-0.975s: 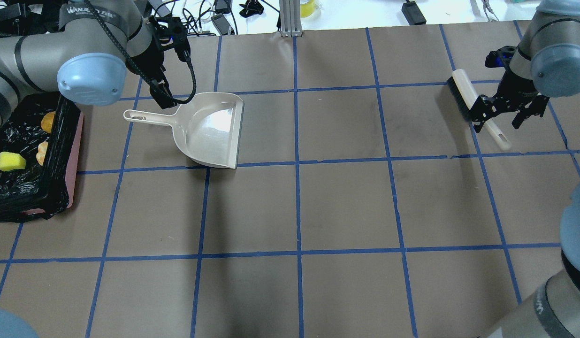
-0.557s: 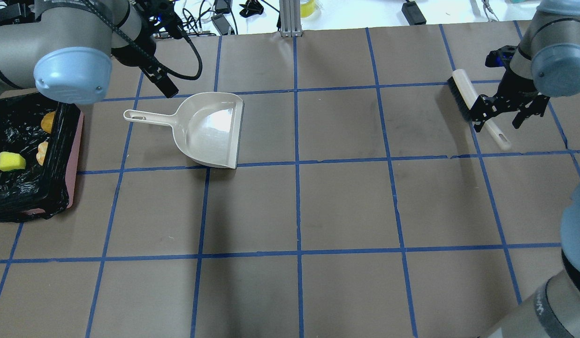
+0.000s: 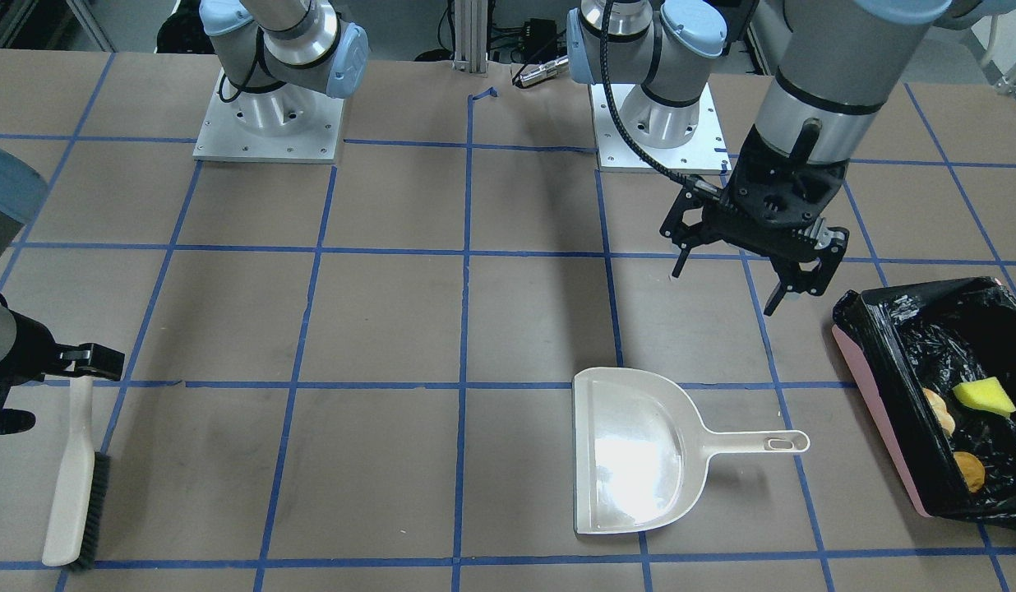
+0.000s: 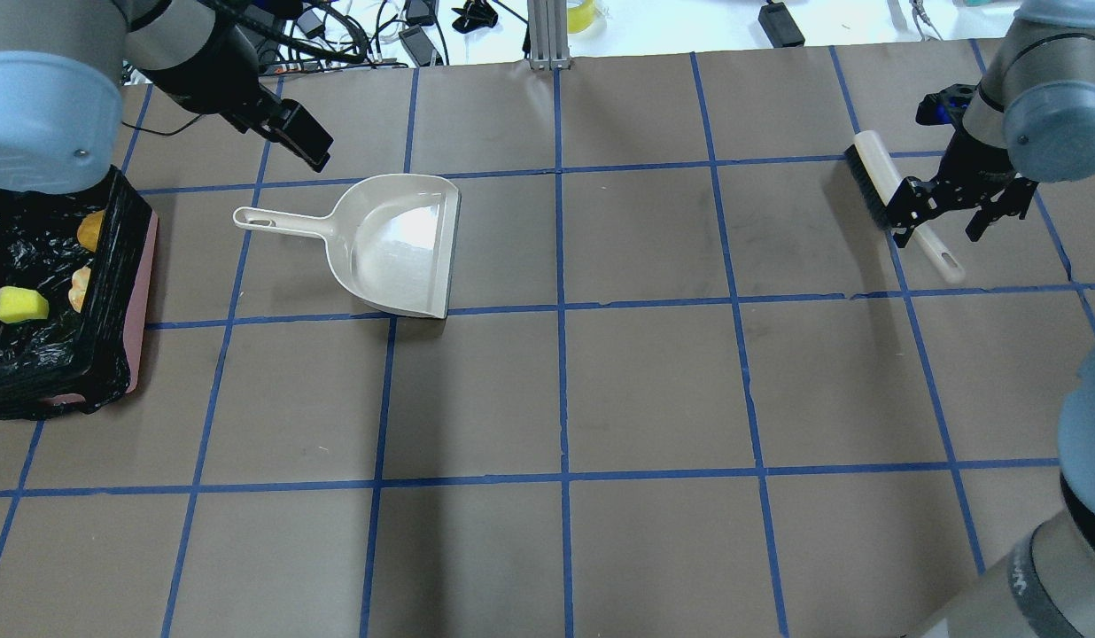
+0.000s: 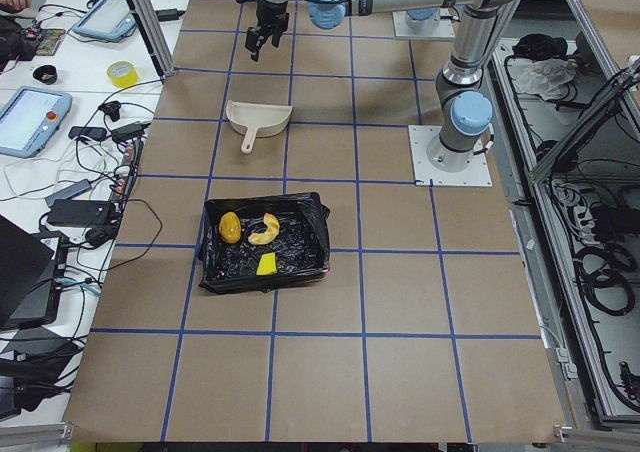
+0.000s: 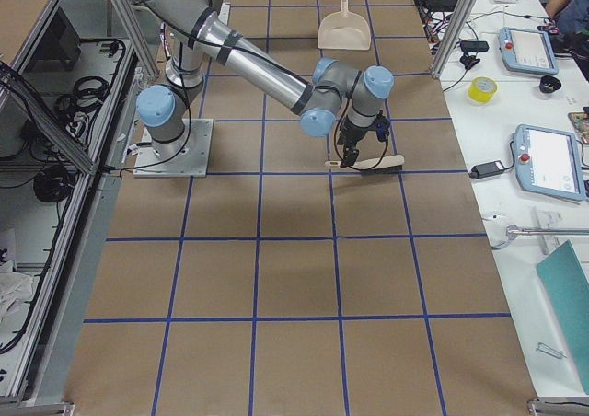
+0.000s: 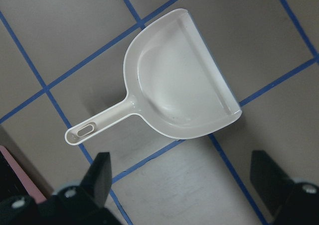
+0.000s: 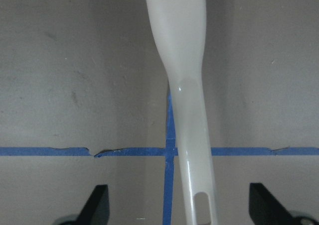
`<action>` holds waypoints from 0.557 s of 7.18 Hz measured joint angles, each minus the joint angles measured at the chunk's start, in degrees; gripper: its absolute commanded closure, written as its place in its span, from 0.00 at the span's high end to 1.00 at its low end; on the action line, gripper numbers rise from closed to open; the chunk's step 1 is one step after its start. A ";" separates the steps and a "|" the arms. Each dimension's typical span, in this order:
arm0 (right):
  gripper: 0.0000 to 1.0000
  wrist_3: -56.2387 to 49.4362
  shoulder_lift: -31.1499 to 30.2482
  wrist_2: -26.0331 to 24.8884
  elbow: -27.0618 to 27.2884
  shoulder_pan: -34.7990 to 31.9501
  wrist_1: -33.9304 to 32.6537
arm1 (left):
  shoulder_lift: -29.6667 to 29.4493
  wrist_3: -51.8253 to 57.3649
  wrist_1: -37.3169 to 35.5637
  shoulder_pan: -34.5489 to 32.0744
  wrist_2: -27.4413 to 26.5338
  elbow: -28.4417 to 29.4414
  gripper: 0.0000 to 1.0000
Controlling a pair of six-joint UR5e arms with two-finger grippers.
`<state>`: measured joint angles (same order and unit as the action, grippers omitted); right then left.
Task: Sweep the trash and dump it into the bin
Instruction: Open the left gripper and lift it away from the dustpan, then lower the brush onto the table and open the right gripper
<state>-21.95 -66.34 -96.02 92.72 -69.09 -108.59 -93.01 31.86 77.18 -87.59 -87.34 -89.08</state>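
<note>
Though overhead clips the left tool (image 3: 728, 288), front view shows it released, empty.

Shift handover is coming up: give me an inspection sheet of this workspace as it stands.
Surface: brown-papered table with a blue tape grid; no loose trash seen on it.
Job's things: bin holds the sponge wedge, pale slice and orange lump; dustpan lies flat and empty; brush lies on the table.
Clutter: nothing seen.
Grippers: left gripper open, empty, raised clear of the dustpan; right gripper open, fingers raised above the brush handle without touching it.
Cables: black cable runs along the left arm to its wrist; loose leads past the table's far edge.
Surroundings: side bench with tablets and a yellow tape roll.
</note>
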 measured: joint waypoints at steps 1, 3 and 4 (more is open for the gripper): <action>1.00 0.15 -0.82 0.08 -0.02 -0.39 -0.29 | 1.85 -2.31 5.34 0.19 0.56 1.03 1.00; 1.00 1.43 -4.59 0.09 -0.11 -3.36 0.65 | 5.10 -9.41 11.86 0.02 0.86 2.34 1.00; 1.00 3.85 -8.21 0.29 -0.35 -6.16 2.71 | 6.33 -13.46 13.62 -0.03 0.87 2.35 1.00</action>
<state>-18.10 -74.55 -95.73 92.37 -75.26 -105.88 -86.68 18.40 90.79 -87.62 -86.47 -86.73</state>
